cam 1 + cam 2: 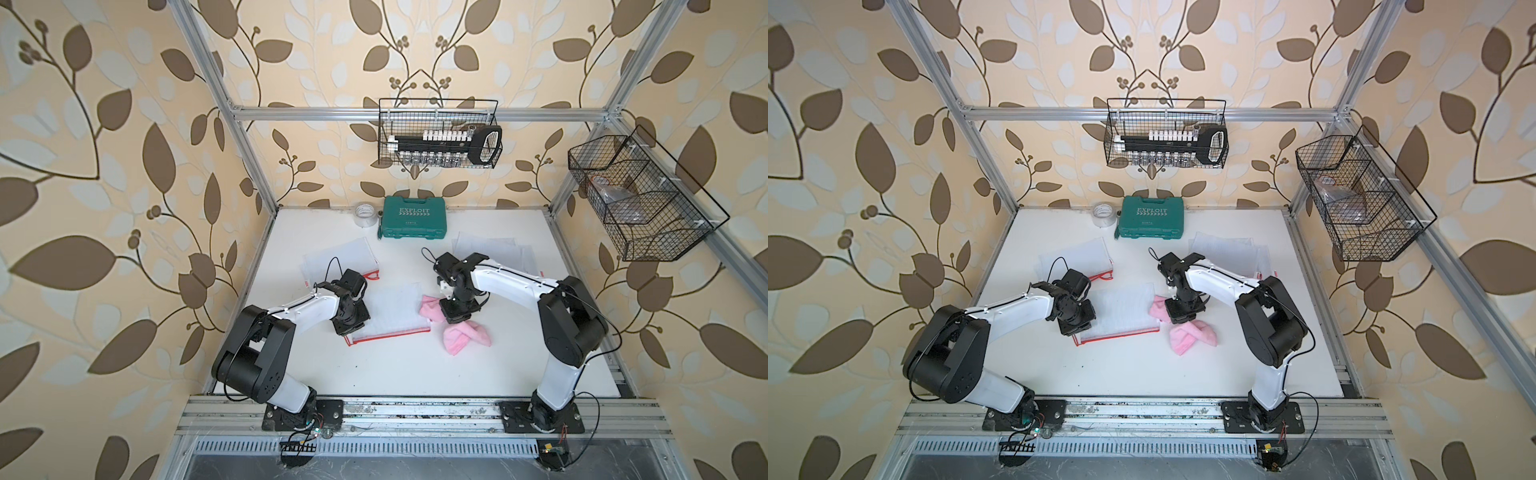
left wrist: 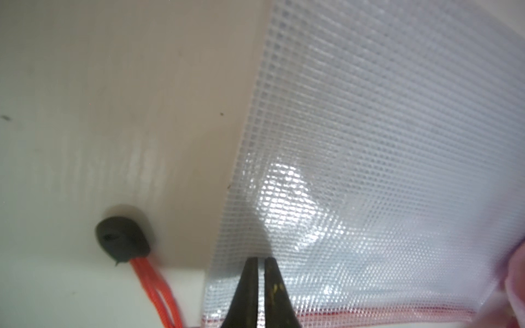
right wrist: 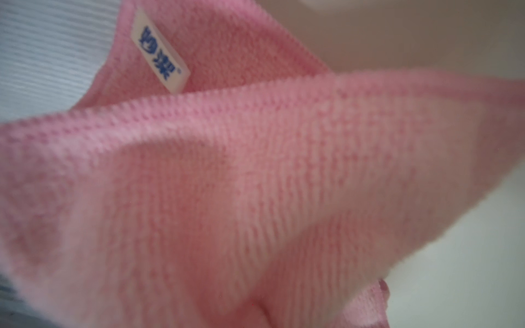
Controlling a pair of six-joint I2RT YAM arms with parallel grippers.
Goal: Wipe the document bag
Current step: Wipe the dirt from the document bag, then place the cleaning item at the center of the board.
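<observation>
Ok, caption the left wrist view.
Left gripper, jaws nearly shut, over translucent white mesh document bag with red zip edge; black cord toggle nearby, pink cloth at frame edge.

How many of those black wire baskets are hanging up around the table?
2. The back basket hangs from the rear rail, above the green case. The side basket hangs on the frame along the table's right edge. No others show.
</observation>
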